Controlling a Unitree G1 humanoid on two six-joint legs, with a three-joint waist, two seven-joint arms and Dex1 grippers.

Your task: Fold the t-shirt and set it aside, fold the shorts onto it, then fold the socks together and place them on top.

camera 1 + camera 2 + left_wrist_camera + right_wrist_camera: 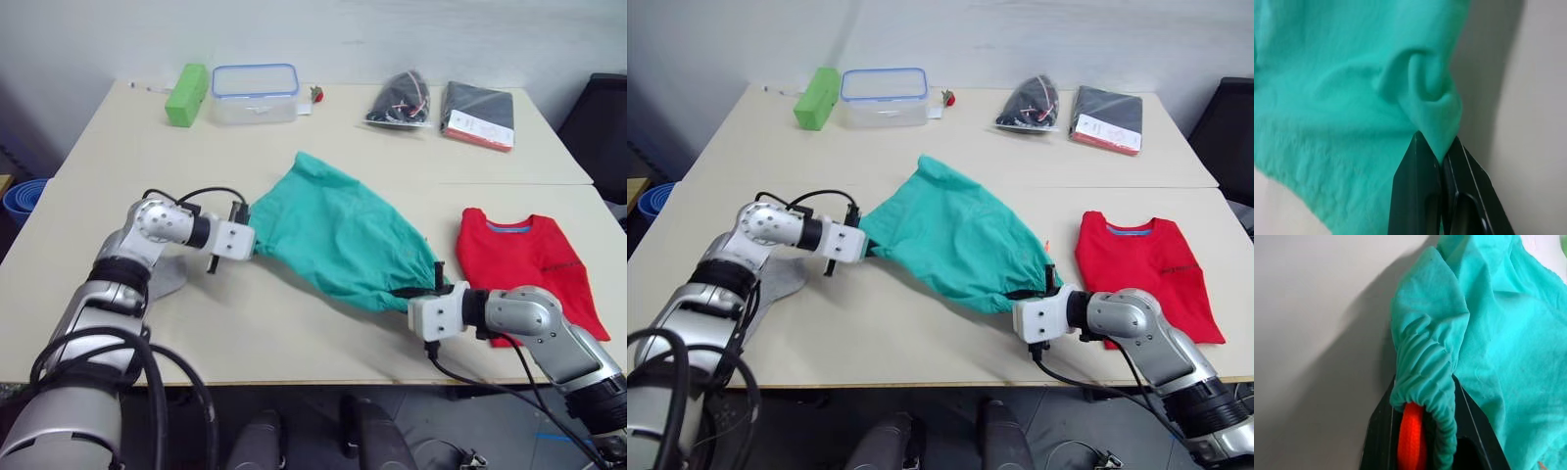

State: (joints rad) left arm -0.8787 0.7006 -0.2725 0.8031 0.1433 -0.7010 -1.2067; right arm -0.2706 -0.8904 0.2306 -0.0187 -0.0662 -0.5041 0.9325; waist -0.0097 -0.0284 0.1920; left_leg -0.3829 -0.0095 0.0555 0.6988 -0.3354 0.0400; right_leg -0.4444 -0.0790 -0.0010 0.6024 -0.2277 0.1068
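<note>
Your left gripper [1442,159] is clamped on a pinched corner of the shorts [338,235]; your right gripper [1422,396] grips their gathered waistband, the orange drawstring [1411,438] caught between its fingers. The shorts stretch mid-table between both. The t-shirt [524,264] lies folded at 3 o'clock near the table [294,333] edge. Bare tabletop lies toward 6 o'clock. The drawstring reads clearly in the right wrist view.

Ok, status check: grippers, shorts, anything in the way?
Left gripper shut on teal cloth shorts corner; right gripper shut on gathered waistband. Shorts stretched between both. Folded red t-shirt on the right. Nothing in the way.
</note>
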